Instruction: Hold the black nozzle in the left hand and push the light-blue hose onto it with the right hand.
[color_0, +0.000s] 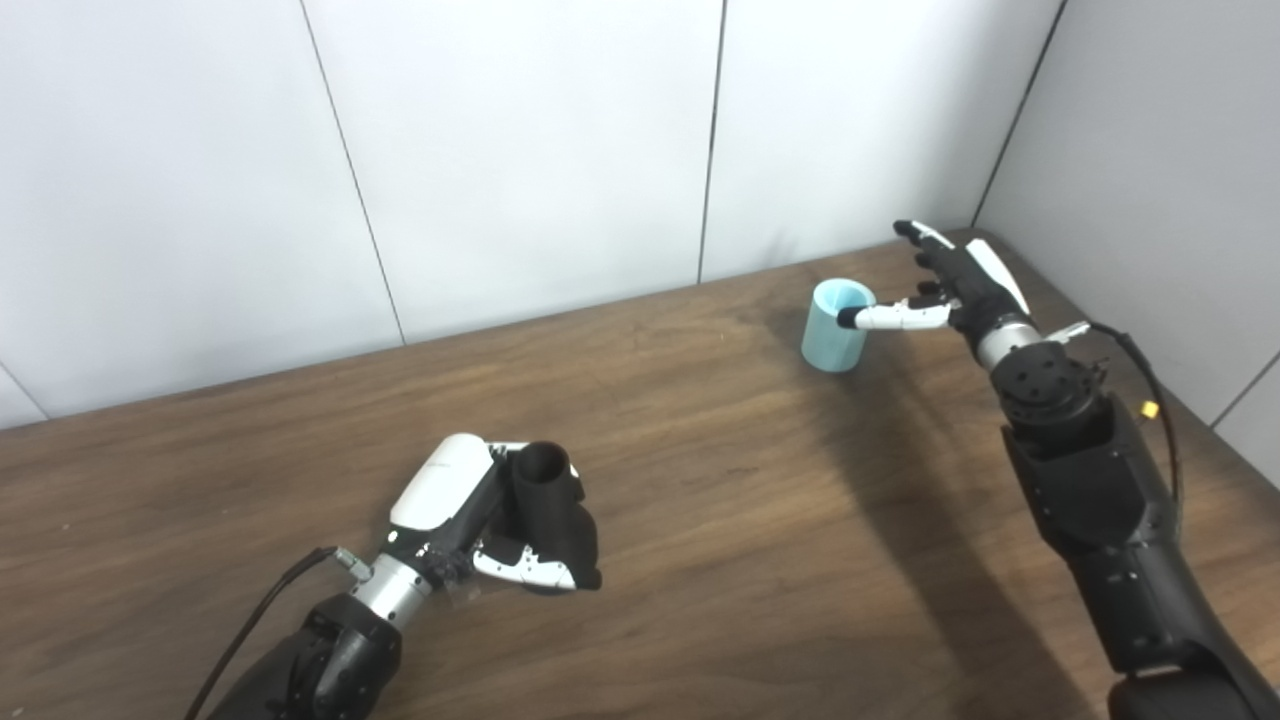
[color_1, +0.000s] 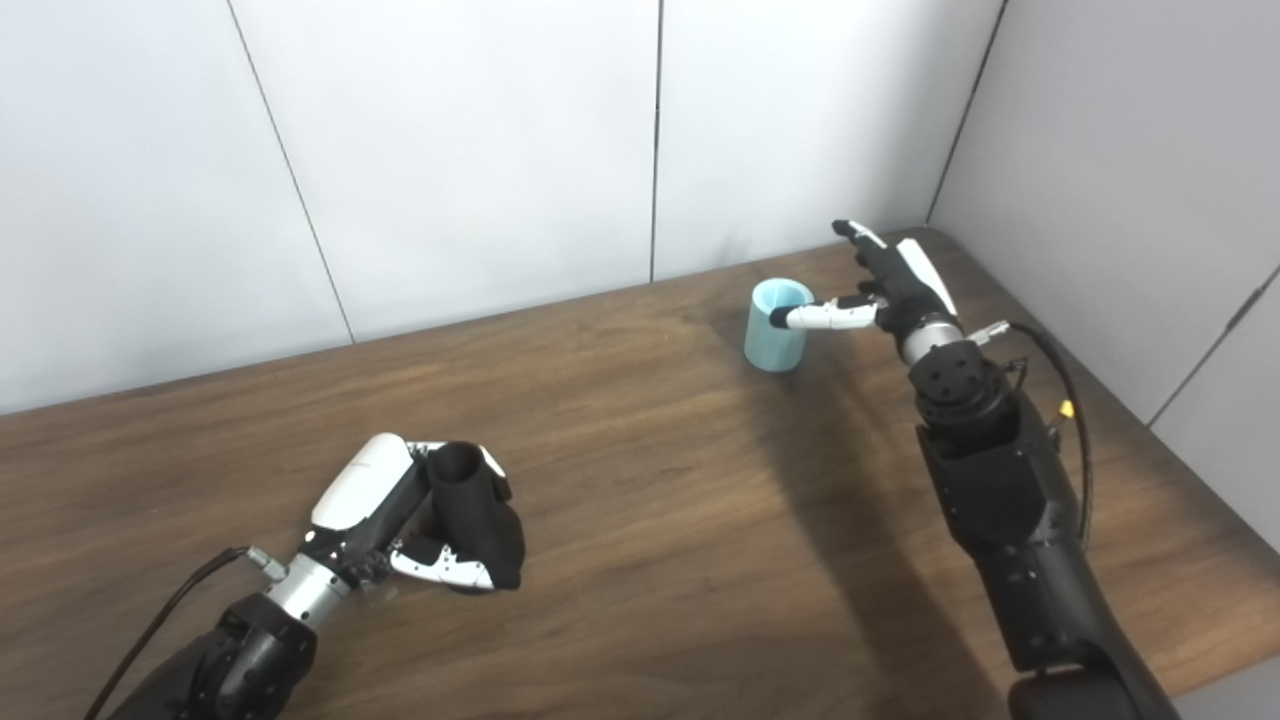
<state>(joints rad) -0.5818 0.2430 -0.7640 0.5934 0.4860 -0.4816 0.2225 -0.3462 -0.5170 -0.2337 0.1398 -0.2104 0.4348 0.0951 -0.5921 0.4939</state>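
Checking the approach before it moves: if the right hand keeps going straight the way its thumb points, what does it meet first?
Probably the light-blue hose: the right hand is open, its thumb tip at the hose's rim; contact is unclear.

Black arms, black-and-white hands

Each hand, left hand (color_0: 470, 510) and right hand (color_0: 955, 285), wears a white back shell above a silver wrist ring; black cables trail both forearms, with a yellow connector (color_0: 1150, 409).

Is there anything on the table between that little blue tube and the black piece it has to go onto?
Nothing visible. The light-blue hose stands far right by the open right hand; the black nozzle is held in the left hand near the front. Only bare table lies between them.
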